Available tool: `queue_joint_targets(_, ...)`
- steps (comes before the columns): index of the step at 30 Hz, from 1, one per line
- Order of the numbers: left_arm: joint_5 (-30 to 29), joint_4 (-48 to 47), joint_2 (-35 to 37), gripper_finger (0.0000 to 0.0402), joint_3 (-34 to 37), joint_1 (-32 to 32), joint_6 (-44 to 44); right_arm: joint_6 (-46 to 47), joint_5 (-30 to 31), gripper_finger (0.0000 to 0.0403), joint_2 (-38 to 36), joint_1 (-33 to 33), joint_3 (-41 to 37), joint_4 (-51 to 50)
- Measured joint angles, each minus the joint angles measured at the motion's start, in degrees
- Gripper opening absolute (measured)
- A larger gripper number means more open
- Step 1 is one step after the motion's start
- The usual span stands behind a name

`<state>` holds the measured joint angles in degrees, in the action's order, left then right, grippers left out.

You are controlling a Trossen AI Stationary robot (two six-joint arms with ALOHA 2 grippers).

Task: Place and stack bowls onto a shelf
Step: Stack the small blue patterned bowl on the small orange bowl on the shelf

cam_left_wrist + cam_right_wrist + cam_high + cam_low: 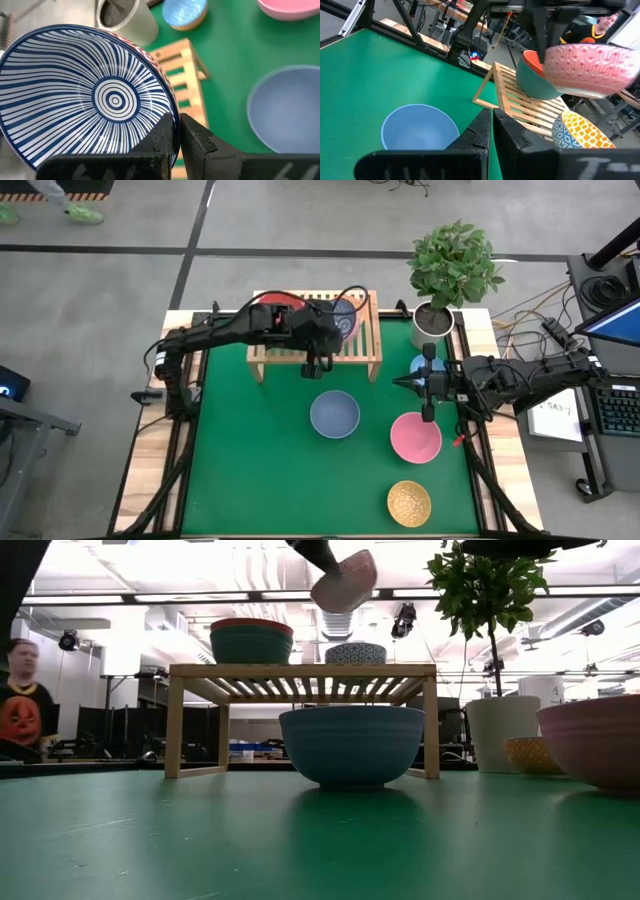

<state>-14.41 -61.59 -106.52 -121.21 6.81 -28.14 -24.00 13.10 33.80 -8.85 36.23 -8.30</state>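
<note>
My left gripper (175, 131) is shut on a bowl (85, 97) that is blue-striped inside and pink-patterned outside (345, 580). It hangs tilted above the right part of the shelf (315, 340), over a patterned bowl (355, 652) that stands on the slats. A green bowl (251, 643) with a red one inside it stands on the shelf's left part. On the green mat rest a blue-grey bowl (334, 414), a pink bowl (415, 437), a yellow bowl (409, 501) and a light blue bowl (424, 364). My right gripper (402, 383) hovers shut and empty at the table's right side. My left gripper pinches the striped bowl's rim (170, 112), one finger inside the bowl and one outside. The fingers slant down toward the table's right. The bowl is lifted clear of the shelf and of the patterned bowl below it, and is tilted.
A white plant pot (433, 322) with a leafy plant stands at the far right, beside the shelf's right end. A person (18, 700) shows in the room beyond the table's far left. Bare green mat (250, 470) lies at the near left.
</note>
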Motion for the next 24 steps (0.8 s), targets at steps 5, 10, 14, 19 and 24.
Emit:
queue_joint_targets(5, 0.04, 5.02, -1.33, 0.0005, -0.02, 1.34, -3.22, 0.02, 0.01, 0.0009, 0.02, 0.00, 0.00, -0.03)
queue_joint_targets(10, 0.16, 5.01, -2.76, 0.0005, -0.02, 3.66, -5.57, 0.42, 0.20, 0.0009, 0.02, 0.01, 0.00, -0.68)
queue_joint_targets(14, 0.15, 5.07, -3.78, 0.0005, -0.02, 5.93, -5.91, 0.95, 0.45, 0.0009, 0.07, 0.01, 0.00, -1.32)
queue_joint_targets(19, 0.72, 5.02, -4.82, 0.0005, -0.17, 8.43, -5.32, 1.82, 0.46, 0.0009, 0.07, 0.01, -0.02, -2.11)
queue_joint_targets(24, 2.07, 4.53, -6.22, 0.0005, -0.17, 9.46, -4.91, 2.45, 0.48, 0.0009, 0.07, 0.01, -0.02, -2.29)
